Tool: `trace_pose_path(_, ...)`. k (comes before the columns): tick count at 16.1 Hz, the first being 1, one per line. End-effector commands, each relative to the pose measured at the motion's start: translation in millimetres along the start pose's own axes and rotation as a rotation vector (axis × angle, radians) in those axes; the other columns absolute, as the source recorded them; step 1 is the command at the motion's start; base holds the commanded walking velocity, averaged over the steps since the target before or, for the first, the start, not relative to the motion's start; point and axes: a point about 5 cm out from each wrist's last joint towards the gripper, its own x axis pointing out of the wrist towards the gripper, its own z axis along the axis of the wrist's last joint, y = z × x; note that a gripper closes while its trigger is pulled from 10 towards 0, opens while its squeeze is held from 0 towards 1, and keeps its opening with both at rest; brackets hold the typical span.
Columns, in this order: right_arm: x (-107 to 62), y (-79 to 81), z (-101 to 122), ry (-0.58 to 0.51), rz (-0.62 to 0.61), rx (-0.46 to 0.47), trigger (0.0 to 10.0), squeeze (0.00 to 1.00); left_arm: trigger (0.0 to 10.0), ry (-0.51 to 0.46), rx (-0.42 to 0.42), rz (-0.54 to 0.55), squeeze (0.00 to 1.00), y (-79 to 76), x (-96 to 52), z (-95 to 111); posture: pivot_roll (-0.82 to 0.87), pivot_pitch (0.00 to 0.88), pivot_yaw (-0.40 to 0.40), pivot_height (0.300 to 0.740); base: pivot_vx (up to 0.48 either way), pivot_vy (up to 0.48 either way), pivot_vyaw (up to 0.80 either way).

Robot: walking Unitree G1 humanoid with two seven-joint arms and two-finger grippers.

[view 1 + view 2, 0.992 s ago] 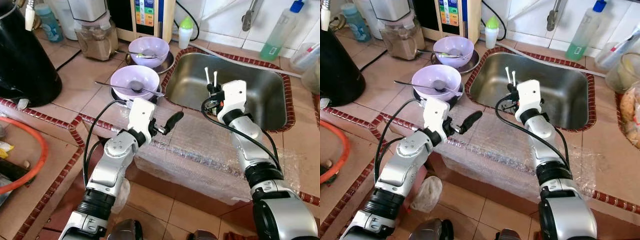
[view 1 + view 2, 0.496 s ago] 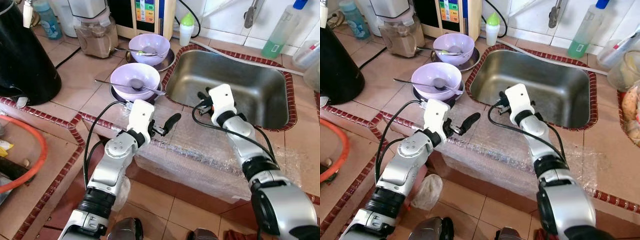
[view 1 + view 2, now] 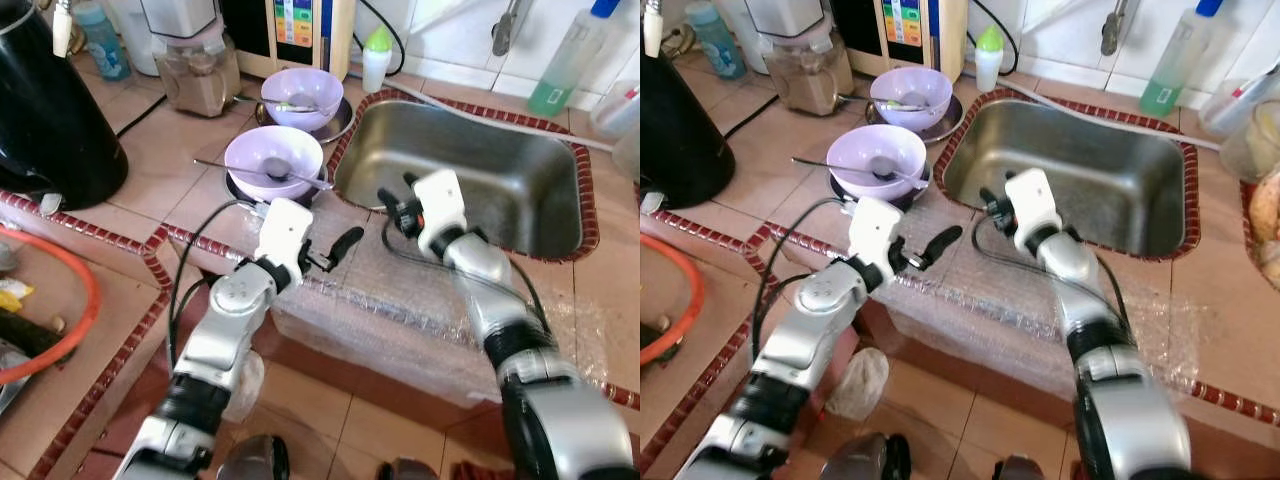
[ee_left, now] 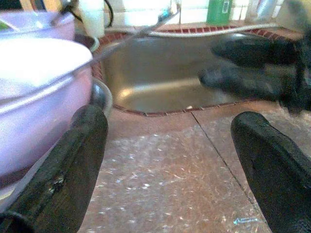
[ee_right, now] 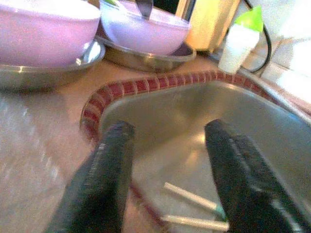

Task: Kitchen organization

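Two lilac bowls stand on metal plates left of the steel sink (image 3: 500,170). The near bowl (image 3: 272,158) holds a spoon (image 3: 250,170); the far bowl (image 3: 305,90) holds another utensil. My left gripper (image 3: 335,250) hovers open over the bubble-wrapped counter edge, just in front of the near bowl (image 4: 34,87), with nothing between its fingers. My right gripper (image 3: 395,192) is open at the sink's front left rim, pointing toward the bowls. Two white sticks (image 5: 187,196) lie on the sink bottom below it.
A black appliance (image 3: 45,110) stands at far left, a blender jar (image 3: 190,70) behind the bowls. A small green-capped bottle (image 3: 376,60) and a green soap bottle (image 3: 565,60) line the back wall. Bubble wrap (image 3: 400,300) covers the counter's front edge. An orange ring (image 3: 60,320) lies lower left.
My right gripper swung left from over the sink to its front left rim. The two white sticks that stood up from it a second ago have left it. The left arm barely moved.
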Motion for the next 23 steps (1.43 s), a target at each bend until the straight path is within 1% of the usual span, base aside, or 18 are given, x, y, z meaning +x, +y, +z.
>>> trace_pose_path(1,-4.3,0.1,1.2,-0.02,-0.007,0.021,10.0,1.0,10.0,-0.011,0.021,-0.012,1.0,-1.8,-3.5,1.8,-0.01,0.048,0.061,0.74,0.0,0.0,0.0)
trace_pose_path(2,-17.5,3.8,-4.3,-0.027,-0.037,0.023,10.0,1.0,10.0,-0.032,0.049,-0.016,1.0,-3.5,-11.1,3.5,-0.02,0.03,0.06,0.74,0.0,0.0,0.0)
trace_pose_path(4,-36.3,6.0,-12.1,-0.017,-0.161,0.076,10.0,1.0,10.0,-0.069,0.067,0.014,1.0,-3.2,-23.5,8.1,-0.02,0.021,0.058,0.74,0.0,0.0,0.0)
trace_pose_path(5,-48.4,9.1,-13.6,-0.024,-0.237,0.089,10.0,1.0,10.0,-0.107,0.083,0.075,1.0,2.5,-31.9,14.1,-0.02,0.01,0.054,0.74,0.0,0.0,0.0)
trace_pose_path(6,-61.1,11.8,-14.0,-0.027,-0.333,0.097,10.0,1.0,10.0,-0.153,0.086,0.184,0.99,13.2,-41.8,21.9,-0.02,0.002,0.052,0.74,0.0,0.0,0.0)
trace_pose_path(7,-66.9,12.5,-12.8,-0.029,-0.383,0.099,10.0,0.51,10.0,-0.171,0.076,0.24,0.48,18.8,-47.6,24.9,-0.02,0.0,0.053,0.74,0.0,0.0,0.0)
trace_pose_path(8,-71.3,12.5,-10.1,-0.036,-0.422,0.091,10.0,0.0,10.0,-0.182,0.06,0.292,0.0,23.6,-53.4,26.5,-0.03,0.0,0.056,0.74,0.0,0.0,0.0)
trace_pose_path(9,-76.9,10.4,-4.8,-0.04,-0.474,0.1,10.0,0.0,10.0,-0.183,0.049,0.349,0.0,28.0,-62.5,27.2,-0.03,0.0,0.058,0.74,0.0,0.0,0.0)
trace_pose_path(11,-78.5,7.1,2.8,-0.047,-0.508,0.101,10.0,0.0,10.0,-0.183,0.039,0.356,0.0,26.5,-69.5,27.6,-0.03,0.0,0.064,0.74,0.0,0.0,0.0)
trace_pose_path(13,-75.5,3.5,6.2,-0.048,-0.505,0.081,10.0,0.0,10.0,-0.196,0.056,0.334,0.0,23.1,-68.1,30.0,-0.03,0.0,0.065,0.74,0.0,0.0,-0.29)
trace_pose_path(14,-73.5,-0.3,6.9,-0.053,-0.517,0.099,10.0,0.0,10.0,-0.215,0.07,0.331,0.0,22.5,-65.4,34.5,-0.03,0.0,0.067,0.74,0.0,0.0,-0.8)
trace_pose_path(16,-69.3,-3.5,10.7,-0.057,-0.522,0.09,10.0,0.0,10.0,-0.233,0.064,0.343,0.0,24.2,-62.2,42.5,-0.03,0.0,0.072,0.74,0.0,0.0,0.0)
trace_pose_path(18,-65.8,-4.3,15.8,-0.06,-0.54,0.107,10.0,0.0,10.0,-0.24,0.067,0.339,0.0,23.1,-62.7,47.2,-0.03,0.0,0.073,0.74,0.0,0.0,0.0)
trace_pose_path(19,-65.1,-4.4,15.4,-0.057,-0.543,0.133,10.0,0.0,10.0,-0.237,0.057,0.333,0.0,22.2,-62.5,46.1,-0.02,0.0,0.064,0.74,0.0,0.0,0.0)
trace_pose_path(20,-64.4,-3.7,13.8,-0.048,-0.543,0.148,10.0,0.0,10.0,-0.233,0.053,0.329,0.0,21.4,-62.0,44.5,-0.02,0.0,0.064,0.74,0.0,0.0,0.0)
trace_pose_path(23,-65.0,6.0,8.0,-0.025,-0.513,0.185,10.0,0.0,10.0,-0.222,0.031,0.316,0.0,15.7,-60.4,41.6,-0.02,0.0,0.055,0.74,0.0,-0.425,0.0)
